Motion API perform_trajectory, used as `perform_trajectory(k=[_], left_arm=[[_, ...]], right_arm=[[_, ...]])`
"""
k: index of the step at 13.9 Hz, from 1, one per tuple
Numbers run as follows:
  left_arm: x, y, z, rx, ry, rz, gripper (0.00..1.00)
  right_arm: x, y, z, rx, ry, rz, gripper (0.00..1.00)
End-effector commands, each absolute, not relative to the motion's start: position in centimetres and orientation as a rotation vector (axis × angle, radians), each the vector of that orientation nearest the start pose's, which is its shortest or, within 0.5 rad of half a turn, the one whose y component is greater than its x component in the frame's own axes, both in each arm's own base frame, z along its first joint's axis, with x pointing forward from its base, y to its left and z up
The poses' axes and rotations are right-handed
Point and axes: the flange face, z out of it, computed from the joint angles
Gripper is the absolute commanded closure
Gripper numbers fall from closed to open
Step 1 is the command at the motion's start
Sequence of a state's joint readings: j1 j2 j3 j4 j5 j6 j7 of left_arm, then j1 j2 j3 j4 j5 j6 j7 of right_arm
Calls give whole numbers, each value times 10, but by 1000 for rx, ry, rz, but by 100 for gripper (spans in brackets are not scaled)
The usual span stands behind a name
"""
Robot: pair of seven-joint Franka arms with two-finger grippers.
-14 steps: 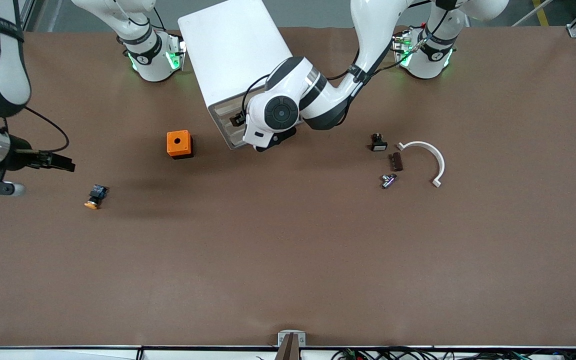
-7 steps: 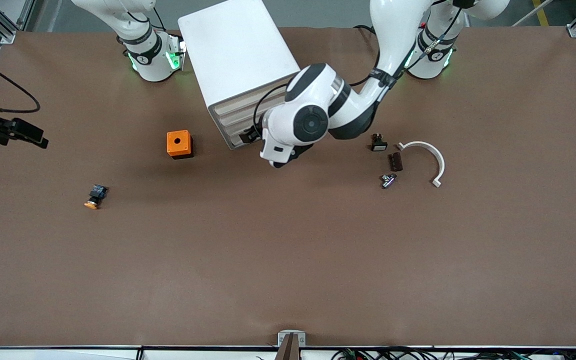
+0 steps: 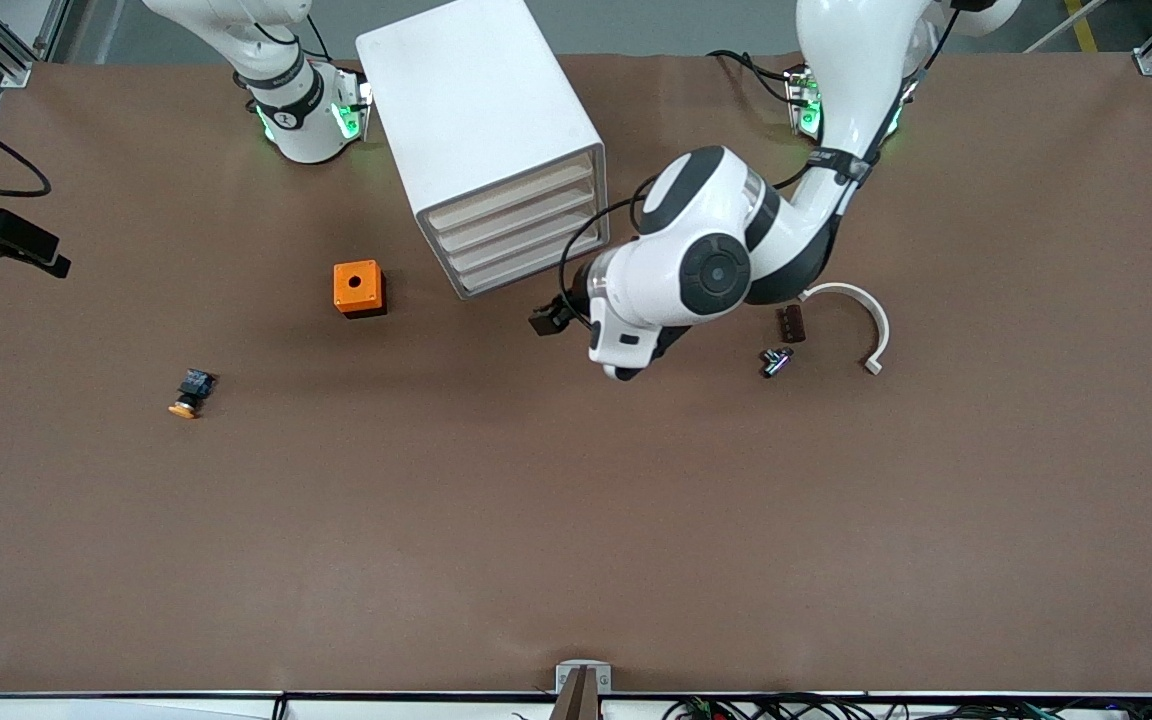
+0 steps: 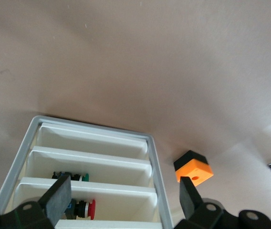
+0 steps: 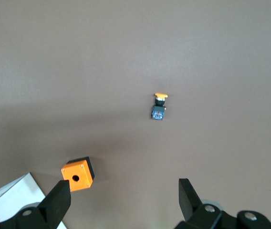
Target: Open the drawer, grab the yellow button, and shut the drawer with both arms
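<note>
The white cabinet (image 3: 481, 120) stands between the arms' bases, and all four of its drawers (image 3: 521, 228) sit flush. The button (image 3: 190, 392), with its orange cap and dark body, lies on the table toward the right arm's end, nearer the front camera than the orange cube (image 3: 358, 288). It also shows in the right wrist view (image 5: 160, 108). My left gripper (image 3: 548, 318) is open and empty a little in front of the drawers (image 4: 92, 164). My right gripper (image 3: 21, 246) is open and empty, raised over the right arm's end of the table.
A green-capped part (image 4: 80, 177) and a red-capped part (image 4: 90, 208) show inside two drawers. A white curved piece (image 3: 865, 298), a small brown part (image 3: 791, 323) and a metallic part (image 3: 776, 361) lie toward the left arm's end. The orange cube also shows in the right wrist view (image 5: 77, 174).
My left arm has drawn back from the cabinet front, toward the front camera and its own end, uncovering the shut drawers. My right gripper has risen higher above the table.
</note>
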State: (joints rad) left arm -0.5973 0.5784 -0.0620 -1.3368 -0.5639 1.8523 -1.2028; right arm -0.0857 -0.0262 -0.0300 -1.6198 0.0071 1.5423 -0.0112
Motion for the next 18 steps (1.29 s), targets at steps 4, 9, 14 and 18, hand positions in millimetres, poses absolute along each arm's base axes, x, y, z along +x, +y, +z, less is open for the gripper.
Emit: perform_trajectory(k=[4,9,14,18], left_arm=[[579,-396,421,-3031,-1302,852,0],[607,-326,419,-2934,-1315,682,0],[632,-275,416,-2890,-1406,624,0],[642,-255,411,-2868,-1446,612,0]], right_arm=[[550,-65,654,-3128,177,-8,0],[539,-58,655,-3122,171,114,0],[527,-64,647,-3114,194,200,0],[502,-62,665,-3111,200,154,0]])
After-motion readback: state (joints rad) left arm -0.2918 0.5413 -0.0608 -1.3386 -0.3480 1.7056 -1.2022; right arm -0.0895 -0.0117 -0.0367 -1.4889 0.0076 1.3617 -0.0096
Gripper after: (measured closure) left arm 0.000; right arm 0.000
